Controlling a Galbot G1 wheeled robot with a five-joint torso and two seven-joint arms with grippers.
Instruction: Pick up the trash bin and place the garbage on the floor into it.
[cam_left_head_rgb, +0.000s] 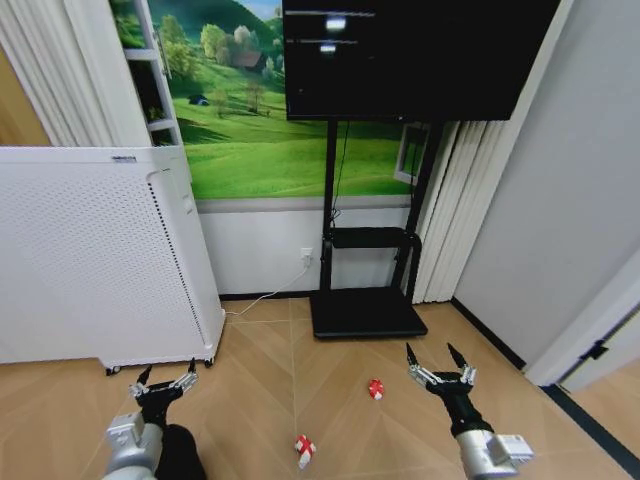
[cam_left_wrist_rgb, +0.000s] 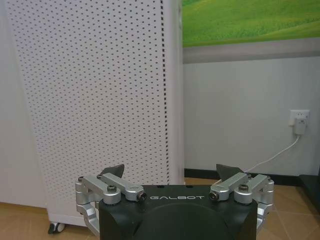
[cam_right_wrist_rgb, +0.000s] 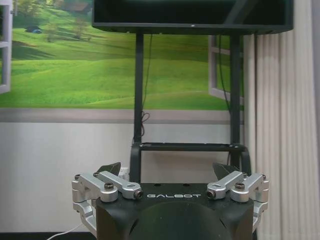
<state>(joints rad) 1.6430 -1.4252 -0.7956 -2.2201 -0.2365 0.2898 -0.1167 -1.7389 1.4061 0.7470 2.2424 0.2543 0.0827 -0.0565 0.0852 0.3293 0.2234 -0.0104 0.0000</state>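
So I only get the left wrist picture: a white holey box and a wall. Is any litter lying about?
Observer: Yes. The head view shows a red-and-white wrapper on the wood floor, close in front of the robot.
Operator: Just that one?
Observer: No, a small red piece lies a little farther out, towards the right.
Operator: Is the other hand holding anything?
Observer: No. The right hand is open and empty, near that red piece.

— Any lettering you can read?
— "GALBOT", in pale capitals on the black body of the left gripper (cam_left_wrist_rgb: 171, 176), just behind its jaws.
— Anywhere else?
— The same word in the same spot on the right gripper (cam_right_wrist_rgb: 167, 175). Nothing else is legible.
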